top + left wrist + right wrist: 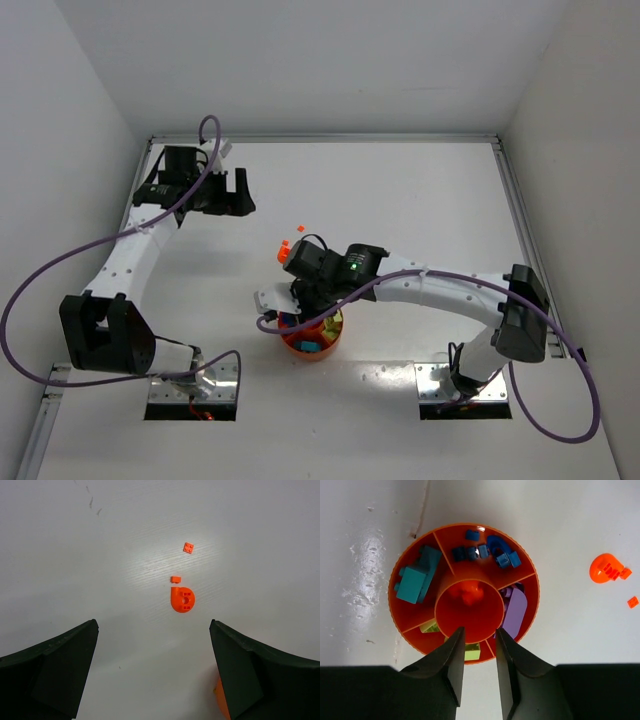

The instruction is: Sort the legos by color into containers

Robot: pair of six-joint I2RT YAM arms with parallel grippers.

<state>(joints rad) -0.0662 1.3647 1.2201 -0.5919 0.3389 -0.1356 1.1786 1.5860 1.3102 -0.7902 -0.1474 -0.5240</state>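
The round orange-red divided tray (395, 611) holds teal bricks (415, 577), blue bricks (485, 550), purple bricks (514, 612) and yellow-green bricks (472, 652) in separate wedges. Orange-red bricks (467, 592) lie in the centre cup. My right gripper (479, 630) hangs above the near rim of the centre cup, slightly open and empty. On the table beyond the tray lie a round orange-red piece (182, 599), a small orange-red brick (176, 579) and a square orange-red plate (188, 547). My left gripper (152, 625) is wide open and empty, short of these pieces.
In the top view the tray (330, 348) sits near the front middle, mostly under the right arm (430, 285). The loose orange-red pieces (285, 252) lie just behind it. The left gripper (225, 195) is at the back left. White walls ring the table.
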